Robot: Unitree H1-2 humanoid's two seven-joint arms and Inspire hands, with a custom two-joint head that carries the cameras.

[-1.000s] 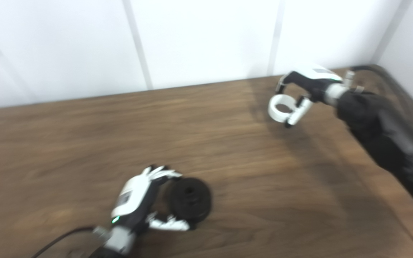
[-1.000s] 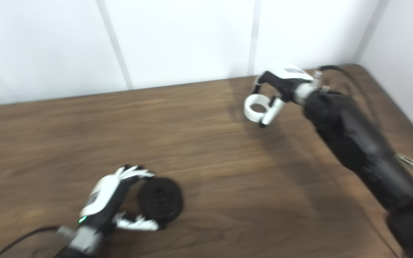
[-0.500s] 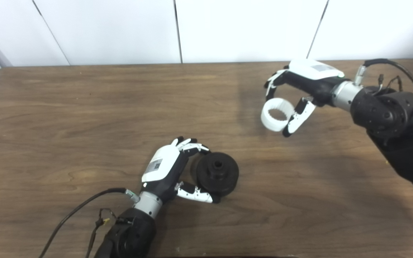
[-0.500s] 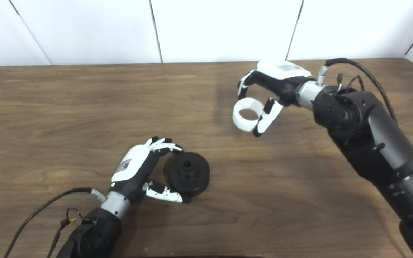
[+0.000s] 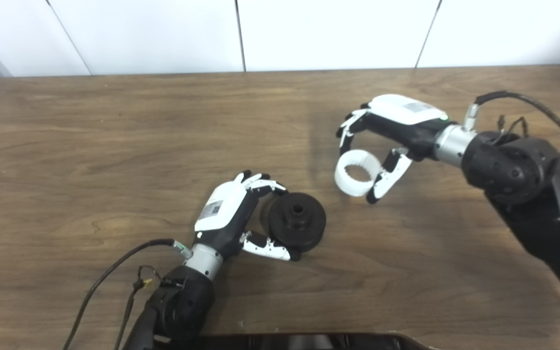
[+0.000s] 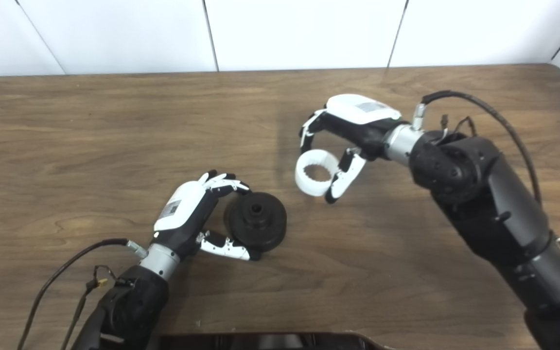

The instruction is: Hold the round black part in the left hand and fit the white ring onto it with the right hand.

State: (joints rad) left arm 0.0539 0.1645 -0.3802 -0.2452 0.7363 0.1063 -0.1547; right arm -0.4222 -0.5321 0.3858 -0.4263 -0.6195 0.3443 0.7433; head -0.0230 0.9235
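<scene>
Nearest the front edge of the tabletop (image 5: 66,146), a little left of its middle, the left hand (image 5: 229,216) is curled around the black part (image 5: 295,221): fingers over its far-left rim, thumb along its near rim. The part seems to sit on the wood or just above it; cannot tell which. Its face with the raised hub and centre hole is turned up and slightly toward the right. Farther back and to the right, roughly mid-depth on the tabletop, the right hand (image 5: 387,133) carries the white ring (image 5: 357,166) clear of the surface, pinched between curled fingers on its far side and the thumb on its right; opening faces mostly upward, toothed inner wall visible. Ring and part are near but apart, ring up and to the right of the hub. Judged risks: the ring's axis is not yet lined up with the hub, so a tilted approach could jam it on the rim; the left fingertips overlap the part's edge and could block seating; the two-point pinch may let the ring rotate or slip on contact.
</scene>
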